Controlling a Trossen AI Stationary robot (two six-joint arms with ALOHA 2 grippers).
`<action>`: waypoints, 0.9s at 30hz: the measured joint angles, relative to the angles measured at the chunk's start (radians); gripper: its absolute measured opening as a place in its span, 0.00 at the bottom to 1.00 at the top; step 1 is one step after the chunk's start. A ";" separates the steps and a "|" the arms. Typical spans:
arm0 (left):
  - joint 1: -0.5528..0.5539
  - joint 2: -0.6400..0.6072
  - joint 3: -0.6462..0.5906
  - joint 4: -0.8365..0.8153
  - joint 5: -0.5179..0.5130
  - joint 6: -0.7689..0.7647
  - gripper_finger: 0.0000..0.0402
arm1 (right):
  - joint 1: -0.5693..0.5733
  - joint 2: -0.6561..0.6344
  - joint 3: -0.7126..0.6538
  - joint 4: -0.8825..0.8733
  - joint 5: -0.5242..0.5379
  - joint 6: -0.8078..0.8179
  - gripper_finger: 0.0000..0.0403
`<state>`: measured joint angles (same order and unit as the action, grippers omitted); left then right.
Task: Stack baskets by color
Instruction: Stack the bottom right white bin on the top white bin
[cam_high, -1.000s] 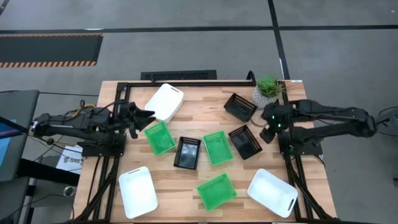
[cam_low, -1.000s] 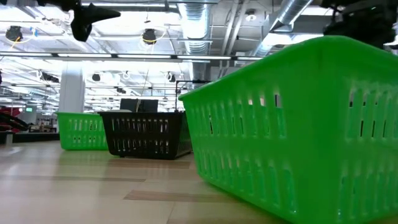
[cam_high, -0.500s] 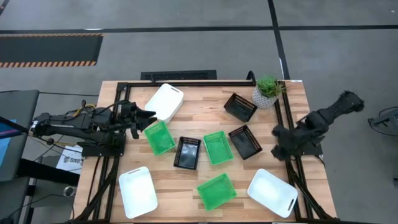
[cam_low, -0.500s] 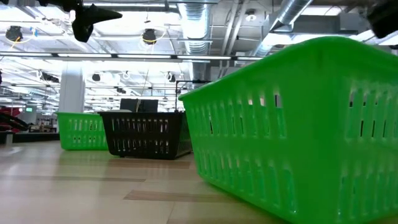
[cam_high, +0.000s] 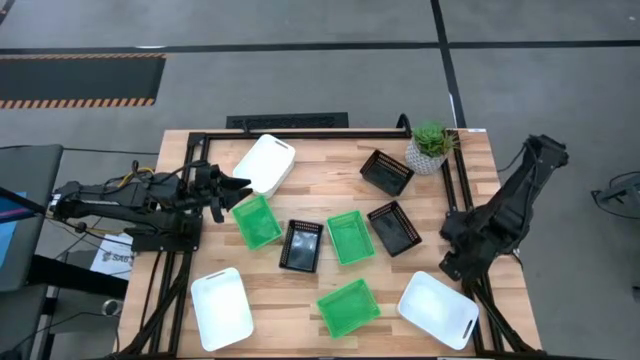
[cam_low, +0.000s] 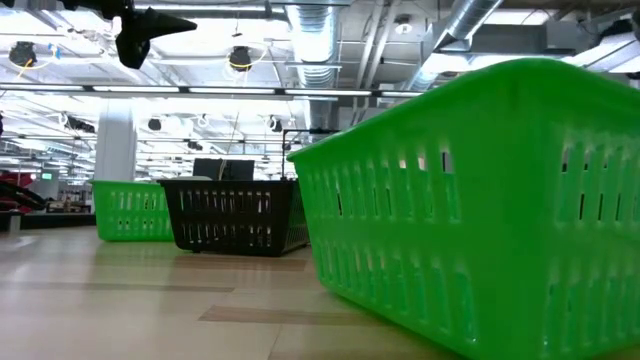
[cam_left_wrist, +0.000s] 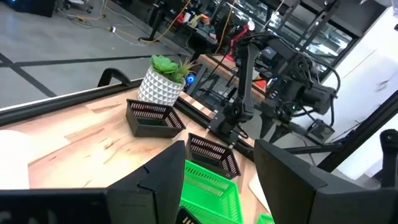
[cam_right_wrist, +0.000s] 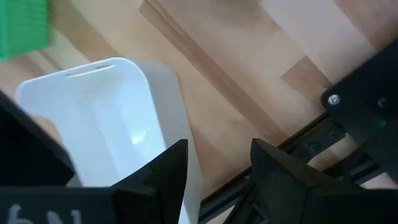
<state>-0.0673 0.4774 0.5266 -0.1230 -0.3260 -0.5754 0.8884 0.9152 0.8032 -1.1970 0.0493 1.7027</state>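
Baskets, high view: nine lay scattered and unstacked on the wooden surface (cam_high: 330, 160). One white basket (cam_high: 265, 163) sat at the far left, a second white basket (cam_high: 221, 307) at the near left, a third white basket (cam_high: 438, 309) at the near right.
Green ones, high view: one green basket (cam_high: 256, 221) lay left of centre, a middle green basket (cam_high: 350, 237) at centre, a near green basket (cam_high: 348, 307) by the front edge.
Black ones, high view: a black basket (cam_high: 302, 245) lay between the two upper green ones, a second black basket (cam_high: 394, 227) right of centre, a far black basket (cam_high: 386, 172) beside the potted plant (cam_high: 430, 145).
Left gripper, high view: the left gripper (cam_high: 240, 185) hung between the far white basket and the left green one, jaws apart, holding nothing.
Right arm, high view: folded at the surface's right edge, just beyond the near-right white basket.
Low view: the near green basket (cam_low: 480, 210) filled the right side; the black basket (cam_low: 235, 215) and another green one (cam_low: 130, 210) stood farther back.
Left wrist view: the fingers (cam_left_wrist: 155, 180) stood parted and empty, with the plant (cam_left_wrist: 163, 78) and two black baskets ahead.
Right wrist view: the right gripper (cam_right_wrist: 214, 168) was open and empty over the wood beside the white basket (cam_right_wrist: 106, 118).
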 joint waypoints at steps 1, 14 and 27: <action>0.000 0.000 0.000 0.000 0.000 -0.001 0.45 | 0.006 0.015 0.000 0.000 0.004 0.000 0.50; 0.000 0.000 0.000 0.000 -0.028 -0.002 0.45 | 0.006 0.172 0.000 -0.002 0.004 -0.010 0.50; 0.000 0.000 0.000 0.009 -0.045 0.035 0.45 | -0.038 0.157 0.000 0.023 0.005 -0.143 0.62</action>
<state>-0.0675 0.4770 0.5266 -0.1139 -0.3710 -0.5400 0.8506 1.0725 0.8028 -1.1739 0.0544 1.5594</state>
